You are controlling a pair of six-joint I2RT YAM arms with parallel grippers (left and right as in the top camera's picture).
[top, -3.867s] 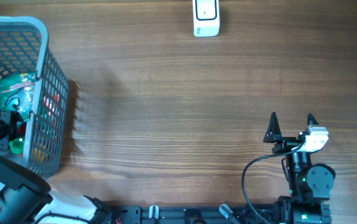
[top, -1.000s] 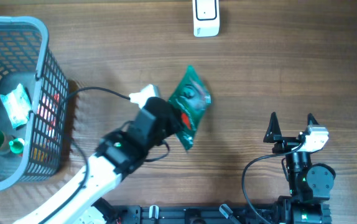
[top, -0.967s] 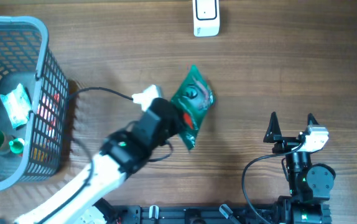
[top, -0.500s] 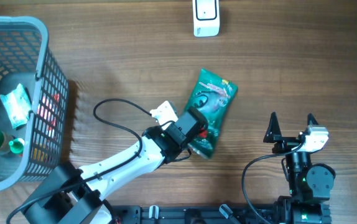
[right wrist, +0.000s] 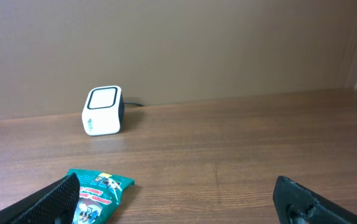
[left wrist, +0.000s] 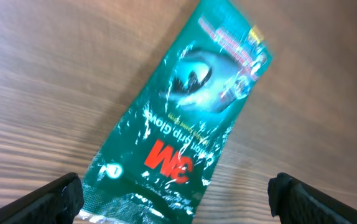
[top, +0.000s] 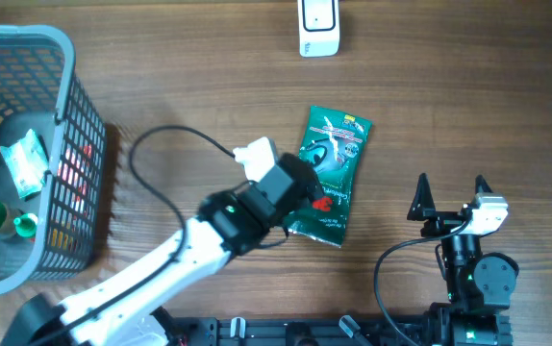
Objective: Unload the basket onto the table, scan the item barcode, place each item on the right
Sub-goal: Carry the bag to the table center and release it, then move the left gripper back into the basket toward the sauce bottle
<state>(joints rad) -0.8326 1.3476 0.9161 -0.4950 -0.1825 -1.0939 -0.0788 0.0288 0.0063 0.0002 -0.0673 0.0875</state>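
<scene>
- Wooden table (top: 468,106) fills the overhead view, bare except for a few things.
- Grey mesh basket (top: 69,43) stands at the left edge with other goods in it; it plays no part in this step.
- Green foil packet (top: 332,173) lies flat just right of centre, printed face up, its long side running from upper right to lower left.
- No barcode shows on that face, so it is probably underneath, though the wrist view is too blurred to be sure.
- White scanner (top: 318,27) sits at the top edge, well apart from the packet, with its window facing the robot's side.
- To do this step well, lift clear straight up so the slippery foil is not dragged. Then regrip by an edge, so the code side can be turned toward that window.
- Left gripper (left wrist: 178,196) hangs over the packet's lower end with its jaws spread wide. The packet lies between and below them, ungripped.
- Right gripper (top: 451,192) rests at the lower right, jaws also wide apart and empty, the packet off to its left.
</scene>
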